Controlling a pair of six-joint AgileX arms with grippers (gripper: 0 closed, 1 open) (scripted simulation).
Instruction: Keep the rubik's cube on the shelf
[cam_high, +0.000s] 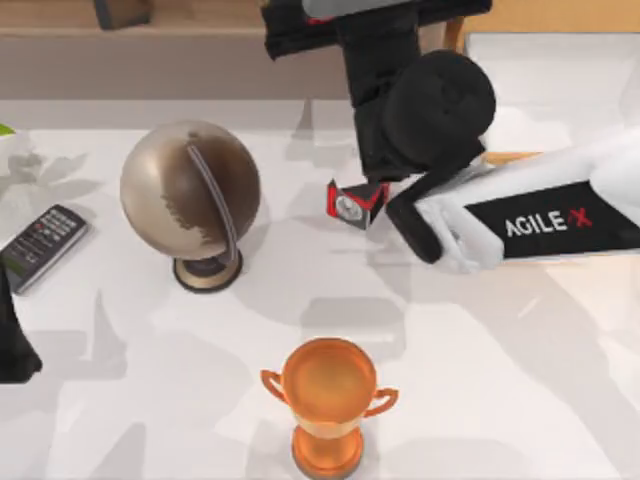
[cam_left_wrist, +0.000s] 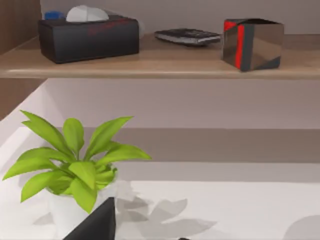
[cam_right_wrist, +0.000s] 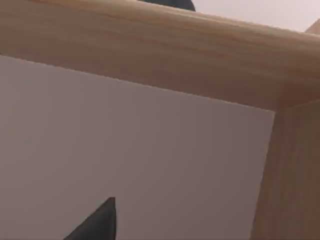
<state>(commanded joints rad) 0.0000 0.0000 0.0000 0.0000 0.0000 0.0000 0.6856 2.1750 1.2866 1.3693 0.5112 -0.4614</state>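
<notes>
Right hand (cam_high: 370, 30): at the far edge of the surface, against the shelf (cam_high: 180, 18), on the white AgileX right arm (cam_high: 540, 220) that reaches in from the right. Released or clenched: cannot tell.

Left hand (cam_left_wrist: 95, 222): low at the left side of the surface, beside the potted plant (cam_left_wrist: 75, 165). State: cannot tell.

Surface (cam_high: 480, 380): white, glossy. A red-black-white cube with a round dial (cam_high: 355, 203) lies just beside the right arm. A globe on its stand (cam_high: 190, 195) is left of that. A remote control (cam_high: 40, 245) is near the left edge, and a copper trophy (cam_high: 330, 400) is at the near edge.

Room: a plain pale wall (cam_left_wrist: 200, 105) is behind the shelf.

Left wrist view adds the shelf top. On it, from one end, are a black tissue box (cam_left_wrist: 90, 37), a flat dark keypad device (cam_left_wrist: 187, 36) and the rubik's cube (cam_left_wrist: 252, 44). The cube stands upright on the board, apart from both. Its faces look glossy grey with red bands; sticker grids cannot be made out.

Right wrist view adds the shelf board's front edge from below and the wooden upright post (cam_right_wrist: 292, 175).
</notes>
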